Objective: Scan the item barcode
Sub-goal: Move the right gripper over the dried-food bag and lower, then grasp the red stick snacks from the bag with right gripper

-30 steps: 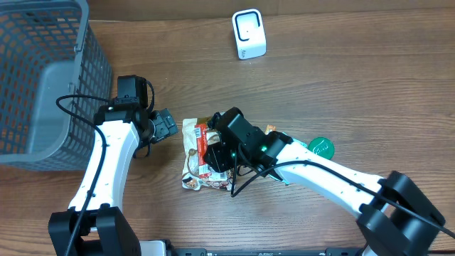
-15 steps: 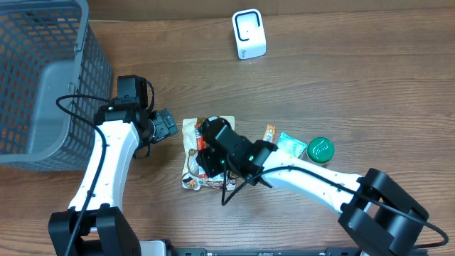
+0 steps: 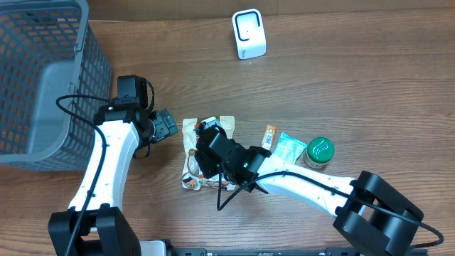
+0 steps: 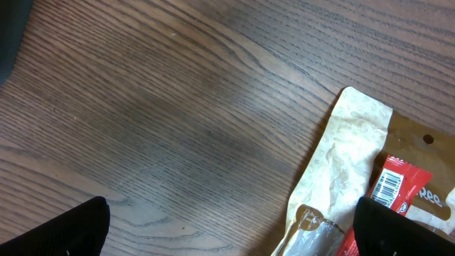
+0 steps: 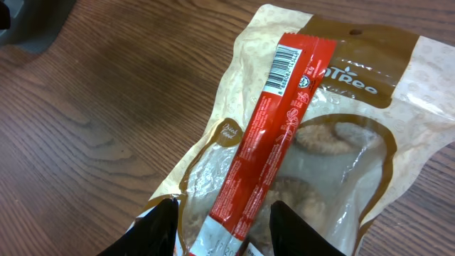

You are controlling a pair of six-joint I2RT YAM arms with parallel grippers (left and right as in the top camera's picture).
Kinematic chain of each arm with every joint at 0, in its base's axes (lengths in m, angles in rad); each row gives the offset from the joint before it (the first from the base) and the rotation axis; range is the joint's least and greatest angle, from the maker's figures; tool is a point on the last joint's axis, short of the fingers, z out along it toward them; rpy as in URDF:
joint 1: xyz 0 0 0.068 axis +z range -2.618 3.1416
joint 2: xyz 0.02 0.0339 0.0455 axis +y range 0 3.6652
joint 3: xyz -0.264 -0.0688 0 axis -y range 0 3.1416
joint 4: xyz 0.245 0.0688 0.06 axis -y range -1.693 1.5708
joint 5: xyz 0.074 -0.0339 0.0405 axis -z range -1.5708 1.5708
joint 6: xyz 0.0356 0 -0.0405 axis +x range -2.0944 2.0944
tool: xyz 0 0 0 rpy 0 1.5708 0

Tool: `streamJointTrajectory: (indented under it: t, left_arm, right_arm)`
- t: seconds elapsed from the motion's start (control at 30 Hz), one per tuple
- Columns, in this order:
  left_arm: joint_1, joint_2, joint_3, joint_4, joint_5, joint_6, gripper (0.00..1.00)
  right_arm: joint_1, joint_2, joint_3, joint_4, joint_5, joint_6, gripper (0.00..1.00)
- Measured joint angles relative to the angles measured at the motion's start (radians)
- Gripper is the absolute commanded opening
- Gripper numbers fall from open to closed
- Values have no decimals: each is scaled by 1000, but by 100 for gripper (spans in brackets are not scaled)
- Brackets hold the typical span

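Red stick packet [image 5: 274, 135] lies flat on top of a tan cookie pouch [image 5: 234, 92], lengthwise along it, barcode [image 5: 283, 67] face up at its upper end in the right wrist view. Both sit on the wooden table [image 3: 355, 71], middle-front, just beside the left arm's end.

Right gripper [image 5: 226, 215] hangs low over the packet's lower end. Fingers straddle it, with a gap showing on each side. Partly open, gripping nothing. Can't tell if the tips touch the pouch underneath.

Left gripper [image 4: 231, 219] is spread wide, empty. Bare wood between the fingers, with the pouch's left edge and a corner of the red packet showing near the right-hand finger in its wrist view.

White scanner [image 3: 249, 34] stands upright at the far edge, well apart from the packet. Grey mesh basket [image 3: 92, 71] at far left. On the other side of the pouch sit a small orange packet [image 3: 269, 135], a teal packet [image 3: 289, 148] and a green-lidded jar [image 3: 320, 151], near each other in a row.
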Motion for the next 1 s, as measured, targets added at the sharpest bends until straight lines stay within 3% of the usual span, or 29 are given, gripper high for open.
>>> streamJointTrajectory:
  t: [0.63, 1.0]
  left_arm:
    - [0, 0, 0, 0, 0, 0, 100]
    - [0, 0, 0, 0, 0, 0, 100]
  right_arm:
    - [24, 88, 0, 2, -6, 6, 43]
    - [24, 99, 0, -5, -12, 10, 19]
